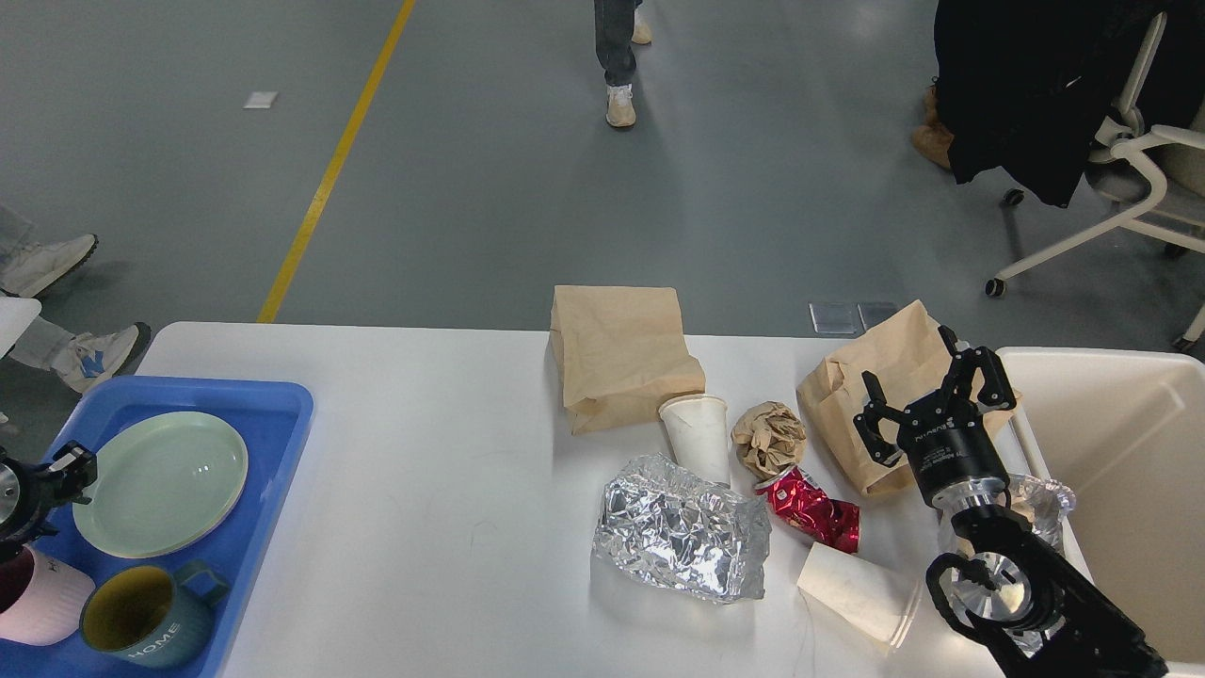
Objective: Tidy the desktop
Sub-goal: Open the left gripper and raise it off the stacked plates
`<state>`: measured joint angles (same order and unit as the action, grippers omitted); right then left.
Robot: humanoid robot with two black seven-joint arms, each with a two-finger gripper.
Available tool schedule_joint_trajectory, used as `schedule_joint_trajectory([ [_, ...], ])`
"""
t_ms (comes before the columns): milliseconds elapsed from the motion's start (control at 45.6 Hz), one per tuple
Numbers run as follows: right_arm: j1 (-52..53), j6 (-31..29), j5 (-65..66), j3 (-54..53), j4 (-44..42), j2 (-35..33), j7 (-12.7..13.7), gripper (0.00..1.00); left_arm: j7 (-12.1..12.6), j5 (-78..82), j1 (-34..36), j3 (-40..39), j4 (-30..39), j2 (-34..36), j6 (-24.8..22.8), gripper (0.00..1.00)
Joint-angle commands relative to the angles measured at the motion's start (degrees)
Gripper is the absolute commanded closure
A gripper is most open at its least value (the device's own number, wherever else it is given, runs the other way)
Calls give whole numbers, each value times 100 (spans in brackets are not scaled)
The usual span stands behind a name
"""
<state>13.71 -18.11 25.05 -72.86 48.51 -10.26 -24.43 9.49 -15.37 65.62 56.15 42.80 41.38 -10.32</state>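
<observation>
At the far left edge of the frame, the left gripper shows only as a small dark tip beside a metal joint, and whether its jaws are apart or closed cannot be told. Just right of it, in the lower left, a blue rectangular plastic tray sits on the desktop, the large white tabletop with rounded corners that fills the lower half of the frame. The tray holds a pale green round plate, a pink mug cut off by the frame edge, and a teal mug with a yellow inside. Past a bare stretch of white, in the middle of the frame, a flat brown paper bag lies near the far edge, with a white paper cup on its side at its lower right corner. Below the cup lies a crumpled sheet of silver foil. To the right come a crumpled brown paper ball, a crushed red can and a white paper cup on its side. A second, rumpled brown paper bag lies behind the right gripper, whose jaws are spread wide and hold nothing. At the right edge stands a cream plastic bin.
</observation>
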Motion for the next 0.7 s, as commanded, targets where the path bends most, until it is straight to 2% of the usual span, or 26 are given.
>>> schedule_joint_trajectory([
  [0, 0, 0, -1, 0, 0, -3, 0, 0, 0, -1, 38, -69, 0, 28, 3, 16],
  [66, 0, 0, -1, 0, 0, -3, 0, 0, 0, 8, 47, -236, 9, 37, -76, 8],
  [110, 0, 0, -1, 0, 0, -3, 0, 0, 0, 26, 91, -402, 27, 46, -93, 5],
  [198, 0, 0, -1, 0, 0, 6, 0, 0, -18, 34, 232, -876, 27, 63, -93, 4],
  [351, 0, 0, -1, 0, 0, -3, 0, 0, -18, 34, 91, -2010, 0, 133, -85, 4],
  [505, 0, 0, -1, 0, 0, -2, 0, 0, -53, 43, -523, -4346, 0, 494, -93, 4],
  [680, 0, 0, -1, 0, 0, -3, 0, 0, -105, 78, -1876, -7948, -8, 336, -76, 4],
])
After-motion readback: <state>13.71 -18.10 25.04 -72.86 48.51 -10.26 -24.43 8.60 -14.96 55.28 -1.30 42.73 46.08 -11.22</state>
